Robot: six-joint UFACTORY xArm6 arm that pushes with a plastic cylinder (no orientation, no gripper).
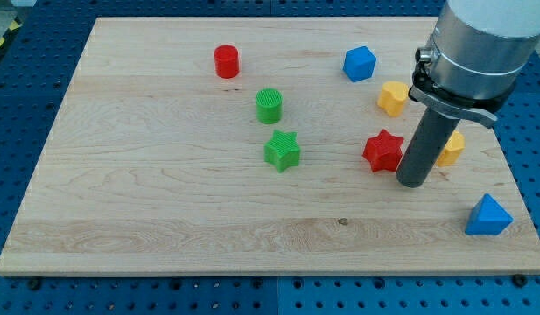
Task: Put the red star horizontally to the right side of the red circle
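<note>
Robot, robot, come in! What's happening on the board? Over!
My tip just right of the red star, close beside it. Red circle far off, upper left. Green cylinder and green star sit between them.

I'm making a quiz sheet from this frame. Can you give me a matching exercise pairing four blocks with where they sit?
Blocks:
1. red star
2. red circle
3. blue triangle
4. green star

Places:
A. bottom right corner of the board
B. just left of my tip
C. near the view's top, left of centre
D. directly below the green circle

Pairs: 1-B, 2-C, 3-A, 4-D
</note>
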